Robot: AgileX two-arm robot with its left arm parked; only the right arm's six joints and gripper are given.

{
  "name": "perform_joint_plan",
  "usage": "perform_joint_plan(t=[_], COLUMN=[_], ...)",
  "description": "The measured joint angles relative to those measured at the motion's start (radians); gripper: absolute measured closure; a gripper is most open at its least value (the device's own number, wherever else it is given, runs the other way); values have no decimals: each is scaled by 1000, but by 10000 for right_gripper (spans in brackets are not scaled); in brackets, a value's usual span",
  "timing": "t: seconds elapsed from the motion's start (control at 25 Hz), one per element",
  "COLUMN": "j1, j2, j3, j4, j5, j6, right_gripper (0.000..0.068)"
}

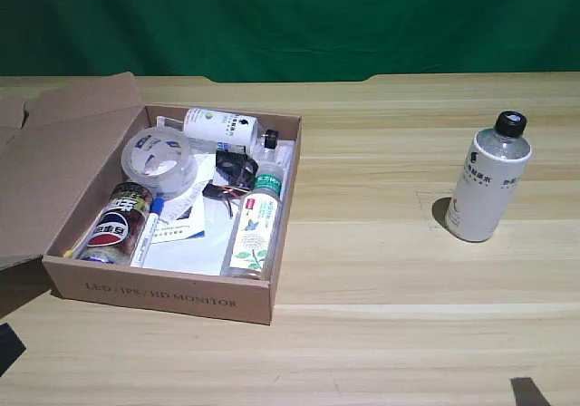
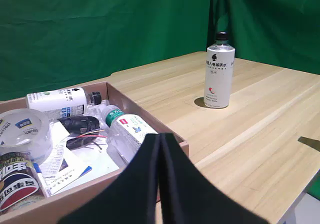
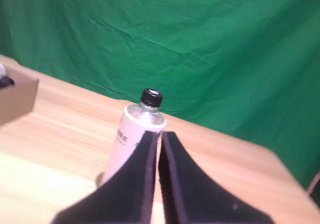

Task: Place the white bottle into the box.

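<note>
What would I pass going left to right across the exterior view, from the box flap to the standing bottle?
Open box flap → cola can → blue-capped marker → green-capped clear bottle → bare table → white bottle, standing upright.

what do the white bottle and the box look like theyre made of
The white bottle looks like clear plastic: its shoulder is see-through above a matte white label wrap with dark print, and the black screw cap looks like plastic too. The box looks like plain brown cardboard, matte, with a folded-back flap and faint printed lettering on its front wall.
</note>
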Motion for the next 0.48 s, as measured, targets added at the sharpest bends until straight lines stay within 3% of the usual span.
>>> perform_joint_plan(t=[0.24,0.48], j1=[0,0], j2=[0,0], j3=[0,0], j4=[-1,-1], j5=[11,4], j6=[301,388], right_gripper=[680,680])
